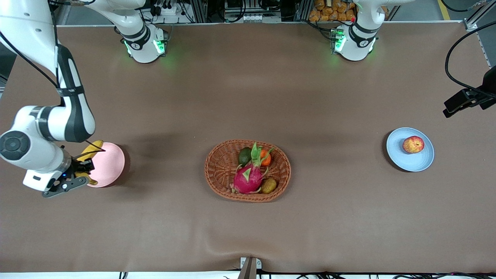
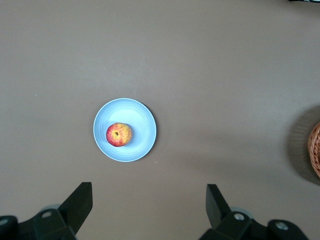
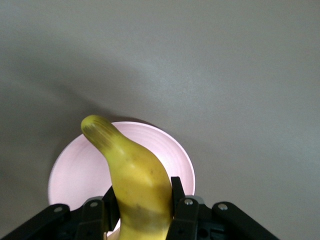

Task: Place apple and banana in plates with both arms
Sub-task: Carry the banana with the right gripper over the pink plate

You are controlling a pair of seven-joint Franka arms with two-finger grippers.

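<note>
The apple point(image 1: 413, 144) lies on the light blue plate point(image 1: 420, 162) toward the left arm's end of the table; both also show in the left wrist view, the apple point(image 2: 119, 134) on the plate point(image 2: 142, 125). My left gripper point(image 2: 149, 192) is open and empty, high over bare table beside that plate. My right gripper point(image 1: 83, 170) is shut on the banana point(image 1: 93, 148) and holds it just over the pale pink plate point(image 1: 110, 164) at the right arm's end. In the right wrist view the banana point(image 3: 130, 165) sticks out over the pink plate point(image 3: 75, 170).
An oval wicker basket point(image 1: 221, 166) sits mid-table with a dragon fruit point(image 1: 248, 178), an orange fruit point(image 1: 265, 158), an avocado point(image 1: 245, 155) and a brown kiwi-like fruit point(image 1: 268, 186). Its edge shows in the left wrist view point(image 2: 316, 150). Brown table surrounds it.
</note>
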